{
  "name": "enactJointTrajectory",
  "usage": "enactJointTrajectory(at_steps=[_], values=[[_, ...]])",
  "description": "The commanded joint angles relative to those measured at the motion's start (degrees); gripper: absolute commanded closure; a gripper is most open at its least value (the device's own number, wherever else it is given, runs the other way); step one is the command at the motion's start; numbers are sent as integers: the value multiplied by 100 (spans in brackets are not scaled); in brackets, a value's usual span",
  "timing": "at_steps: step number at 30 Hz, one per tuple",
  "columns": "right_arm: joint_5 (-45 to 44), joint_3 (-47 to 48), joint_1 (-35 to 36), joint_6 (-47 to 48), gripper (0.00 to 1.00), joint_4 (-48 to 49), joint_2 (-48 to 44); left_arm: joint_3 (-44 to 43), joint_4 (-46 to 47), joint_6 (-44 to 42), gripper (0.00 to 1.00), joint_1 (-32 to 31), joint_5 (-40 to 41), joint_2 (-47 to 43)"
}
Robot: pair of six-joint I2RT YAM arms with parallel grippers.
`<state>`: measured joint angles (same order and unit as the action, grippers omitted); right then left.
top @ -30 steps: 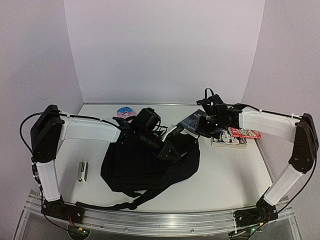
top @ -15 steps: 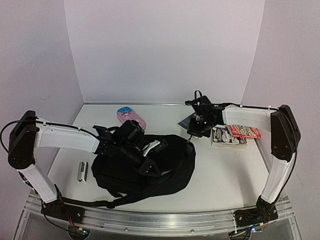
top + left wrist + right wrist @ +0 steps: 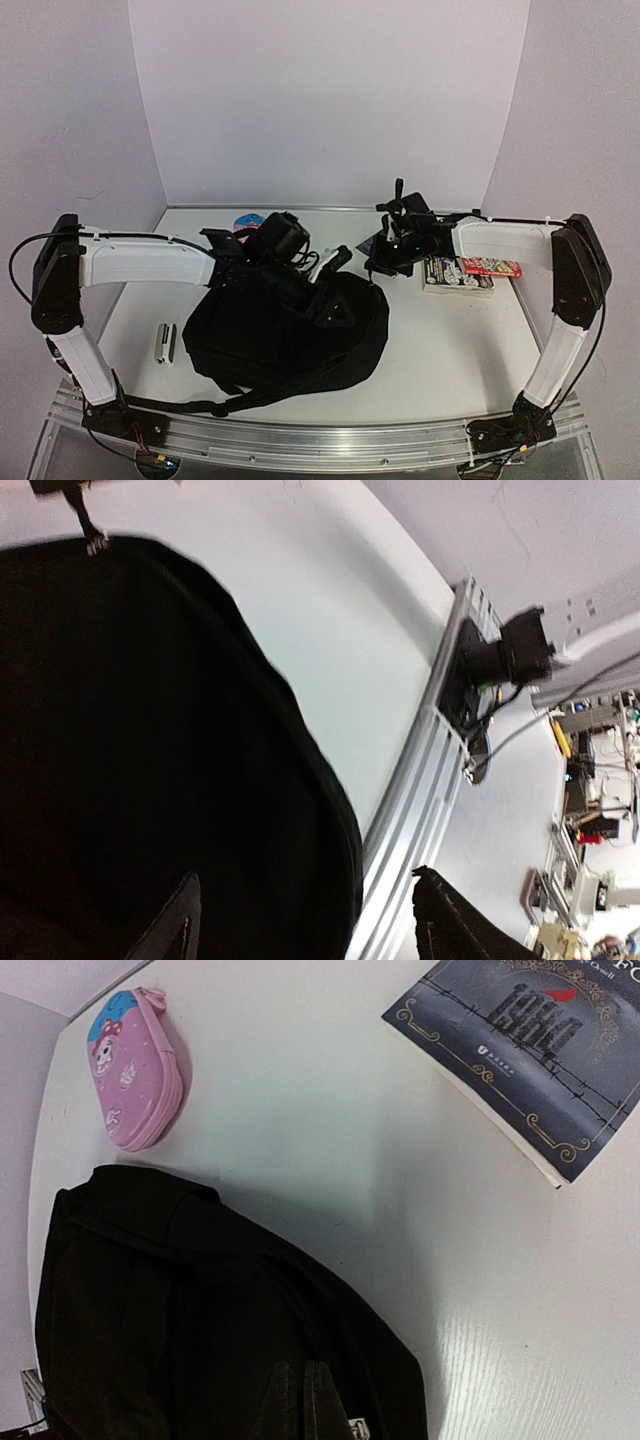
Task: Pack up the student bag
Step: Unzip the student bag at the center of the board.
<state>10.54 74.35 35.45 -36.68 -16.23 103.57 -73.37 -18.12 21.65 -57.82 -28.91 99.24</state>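
The student bag [image 3: 280, 345] is a big black fabric backpack slumped in the middle of the table, with one strap trailing toward the front rail. My left gripper [image 3: 330, 300] hangs over the bag's top right part. In the left wrist view it [image 3: 310, 930] is open, its fingers [image 3: 175, 925] wide apart, with the bag's [image 3: 130, 740] edge beneath them and nothing gripped. My right gripper [image 3: 380, 262] sits at the bag's upper right corner. In the right wrist view it [image 3: 300, 1400] is shut, its tips over the bag's [image 3: 180, 1310] black fabric next to a zipper pull. Whether it pinches the fabric is unclear.
A pink pouch [image 3: 135, 1070] lies at the back, partly behind my left arm [image 3: 245, 222]. A dark "1984" book [image 3: 520, 1050] lies beside the right gripper. More books [image 3: 460, 272] are stacked at the right. A small white-and-black object [image 3: 165, 342] lies left of the bag. The aluminium rail [image 3: 420, 780] edges the table front.
My left gripper has opened and swung back toward the right over the bag. The bag sits much as before. The right gripper stays shut and has hardly shifted in the last half second.
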Motion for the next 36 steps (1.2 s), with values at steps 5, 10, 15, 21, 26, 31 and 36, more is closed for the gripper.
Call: enactJointTrajectory(at_steps=[5, 10, 15, 21, 26, 31, 36], values=[[115, -227, 43, -59, 100, 478, -589, -1579, 18, 300, 20, -10, 886, 1191], [-26, -214, 44, -128, 100, 474, -569, -1558, 195, 431, 18, -53, 631, 1370], [-88, -130, 48, -188, 100, 481, -451, -1531, 182, 516, 20, -193, 607, 1502], [-124, -62, 43, -198, 100, 489, -370, -1511, 105, 525, 46, -350, 697, 1620], [-156, -38, 46, -192, 100, 490, -315, -1372, 157, 485, 80, -424, 738, 1597], [-176, 79, 46, -164, 100, 498, -202, -914, 509, 462, 100, -483, 645, 1379], [-7, 343, 48, -64, 100, 523, 75, -415, 1018, 410, 100, -489, 379, 1031]])
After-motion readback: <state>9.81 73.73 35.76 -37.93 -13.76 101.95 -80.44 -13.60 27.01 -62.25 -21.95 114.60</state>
